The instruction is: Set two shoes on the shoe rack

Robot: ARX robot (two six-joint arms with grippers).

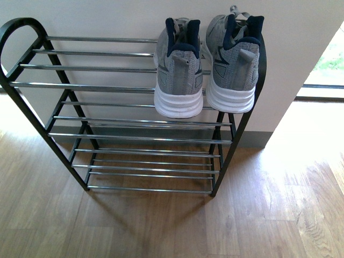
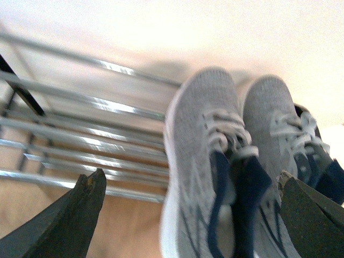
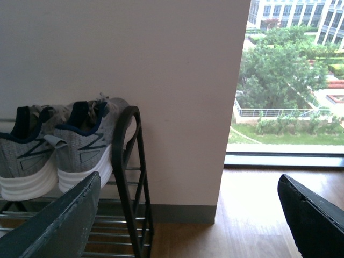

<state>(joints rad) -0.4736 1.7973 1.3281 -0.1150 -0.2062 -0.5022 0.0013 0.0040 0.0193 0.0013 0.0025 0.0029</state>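
Two grey knit sneakers with white soles and navy collars stand side by side on the top shelf of the shoe rack (image 1: 107, 84), at its right end, heels toward me: the left shoe (image 1: 179, 70) and the right shoe (image 1: 234, 62). Neither arm shows in the front view. In the left wrist view my left gripper (image 2: 191, 185) is open above the left shoe (image 2: 204, 161), its fingers wide on either side, touching nothing. My right gripper (image 3: 188, 185) is open and empty, off the rack's right end (image 3: 131, 177), with both shoes (image 3: 80, 148) seen from the side.
The rack stands against a white wall (image 1: 107, 16) on a wood floor (image 1: 161, 226). Its lower shelves (image 1: 145, 161) hold nothing. A floor-level window (image 3: 290, 80) lies to the right of the wall's corner.
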